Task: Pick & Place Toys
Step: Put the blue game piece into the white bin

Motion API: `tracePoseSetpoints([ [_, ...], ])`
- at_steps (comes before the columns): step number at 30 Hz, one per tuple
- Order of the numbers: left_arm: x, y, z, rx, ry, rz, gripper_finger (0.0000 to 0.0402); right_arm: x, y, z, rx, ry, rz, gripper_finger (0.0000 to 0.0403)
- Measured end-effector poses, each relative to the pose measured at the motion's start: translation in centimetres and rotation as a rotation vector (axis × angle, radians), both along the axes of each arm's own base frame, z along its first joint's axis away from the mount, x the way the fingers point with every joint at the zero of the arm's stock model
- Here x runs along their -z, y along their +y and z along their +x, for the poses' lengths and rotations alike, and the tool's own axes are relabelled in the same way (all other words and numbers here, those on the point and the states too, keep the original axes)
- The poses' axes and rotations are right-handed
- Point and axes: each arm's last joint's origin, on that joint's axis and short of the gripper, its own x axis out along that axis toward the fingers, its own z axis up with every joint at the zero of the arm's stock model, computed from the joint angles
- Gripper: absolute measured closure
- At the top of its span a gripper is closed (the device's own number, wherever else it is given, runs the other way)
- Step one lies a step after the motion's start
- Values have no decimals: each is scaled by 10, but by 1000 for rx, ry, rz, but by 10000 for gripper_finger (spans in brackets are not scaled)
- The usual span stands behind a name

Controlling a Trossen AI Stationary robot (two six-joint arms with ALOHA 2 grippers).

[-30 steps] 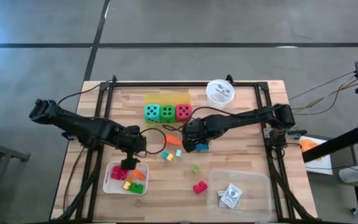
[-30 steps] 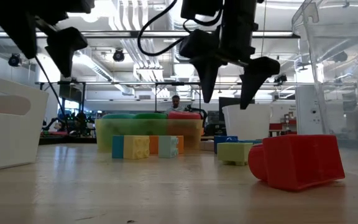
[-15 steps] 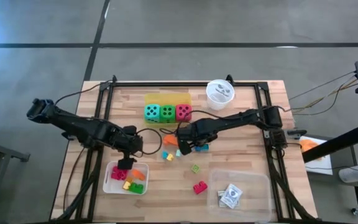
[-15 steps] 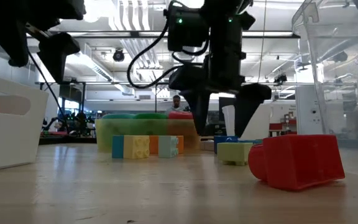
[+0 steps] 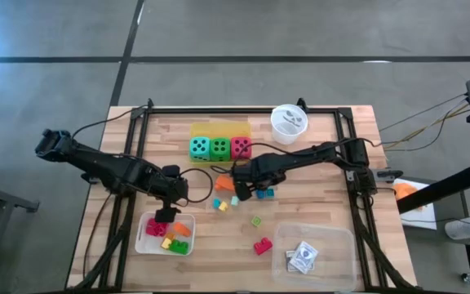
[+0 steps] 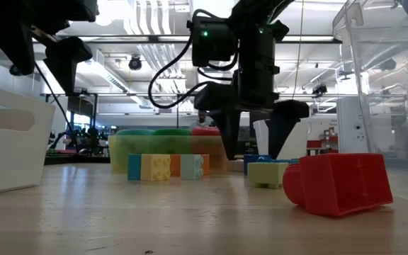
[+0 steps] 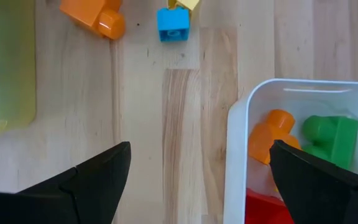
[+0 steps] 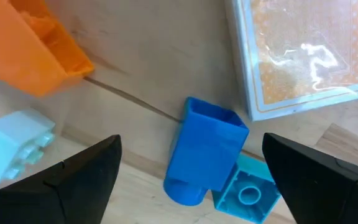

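Blue is what sits between my right gripper's [image 8: 191, 180] spread fingers: a blue block [image 8: 207, 149] on the wooden table [image 5: 317, 204], touching a lighter blue block [image 8: 247, 193], with an orange block [image 8: 33, 53] and a wrapped card [image 8: 303, 50] close by. I grip nothing yet. My left gripper [image 7: 197, 180] hangs open over the white tray's [image 7: 241, 143] edge, where orange [image 7: 272, 134] and green [image 7: 331, 134] blocks lie.

I'm working in a large open lab or workshop hall; exposed ceiling ducts [image 6: 147, 28], strip lights, grey concrete floor [image 5: 219, 33] around the table [image 5: 325, 204].
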Motion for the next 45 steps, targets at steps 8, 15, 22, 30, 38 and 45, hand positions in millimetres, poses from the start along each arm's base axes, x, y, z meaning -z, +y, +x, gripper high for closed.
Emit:
tracePoseSetpoints([
  [8,0,0,0,-1,-4,-1,34,10,-1,-2,9,-11,2,141],
  [15,0,0,1,-3,-7,-3,34,12,-1,-3,4,-17,5,236],
  [22,0,0,1,-3,-13,-5,34,12,-1,-2,-18,-20,1,275],
  [30,-3,-2,7,-3,-77,-25,34,9,6,-3,-67,-32,-2,275],
  [38,-15,-8,26,-67,-299,-132,35,-7,29,-5,-200,-92,-21,275],
  [45,-29,-13,40,-28,-512,-176,34,-39,50,-13,-278,-198,-107,275],
])
